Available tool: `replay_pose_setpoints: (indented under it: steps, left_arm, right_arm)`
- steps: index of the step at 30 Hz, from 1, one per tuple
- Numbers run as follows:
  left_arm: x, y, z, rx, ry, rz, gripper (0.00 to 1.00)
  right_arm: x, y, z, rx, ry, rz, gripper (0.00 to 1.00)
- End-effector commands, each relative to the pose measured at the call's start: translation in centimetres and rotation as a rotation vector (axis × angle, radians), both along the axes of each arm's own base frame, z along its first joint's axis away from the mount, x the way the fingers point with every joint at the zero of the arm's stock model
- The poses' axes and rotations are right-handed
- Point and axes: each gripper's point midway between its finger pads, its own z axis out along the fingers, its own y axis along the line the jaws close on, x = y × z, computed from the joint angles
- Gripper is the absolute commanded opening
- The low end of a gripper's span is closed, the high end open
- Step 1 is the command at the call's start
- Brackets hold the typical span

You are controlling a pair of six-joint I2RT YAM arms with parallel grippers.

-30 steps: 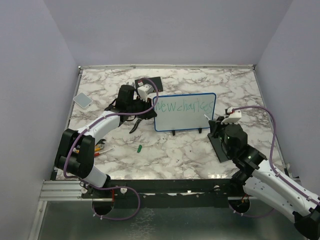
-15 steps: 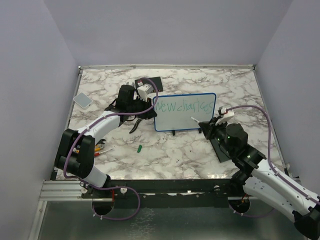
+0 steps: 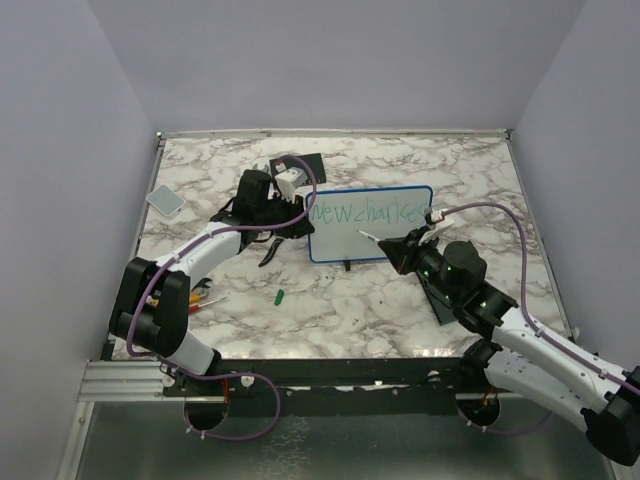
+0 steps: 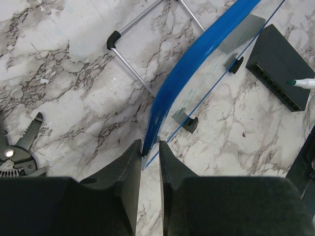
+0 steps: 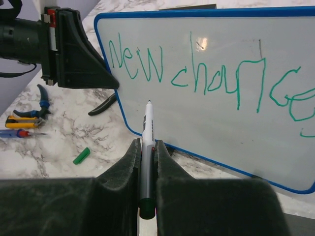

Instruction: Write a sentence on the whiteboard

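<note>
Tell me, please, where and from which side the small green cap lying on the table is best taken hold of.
Grip the green cap across its narrow width, near its middle, coming straight down from above. It lies flat on the table as a short, slender piece, so only its two long sides offer opposed faces. Nothing touches it, so a vertical approach should probably meet no obstacle.

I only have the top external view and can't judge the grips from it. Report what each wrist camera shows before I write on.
Observer: On the left wrist view, the left gripper pinches the blue rim of the whiteboard at its edge.
Operator: Now give me the right side.
Observer: On the right wrist view, the right gripper is shut on a marker. Its uncapped tip aims at bare board below the first word of the sentence.
</note>
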Motion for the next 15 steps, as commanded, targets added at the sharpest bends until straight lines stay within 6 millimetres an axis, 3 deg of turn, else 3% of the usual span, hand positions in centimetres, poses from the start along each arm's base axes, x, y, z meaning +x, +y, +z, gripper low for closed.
replay_pose_setpoints:
  steps: [1, 10, 15]
  left_arm:
    - [0.5, -0.3, 1.7, -0.005, -0.046, 0.015, 0.21]
    - [0.5, -0.3, 1.6, 0.0, -0.042, 0.023, 0.2]
    - [0.5, -0.3, 1.6, 0.001, -0.039, 0.023, 0.2]
  right_arm:
    - [-0.3, 2.0, 0.7, 0.073, -0.021, 0.053, 0.01]
    - [-0.3, 6.1, -1.3, 0.054, -0.021, 0.083, 0.01]
    - [0.1, 7.5, -2.3, 0.034, -0.025, 0.09, 0.01]
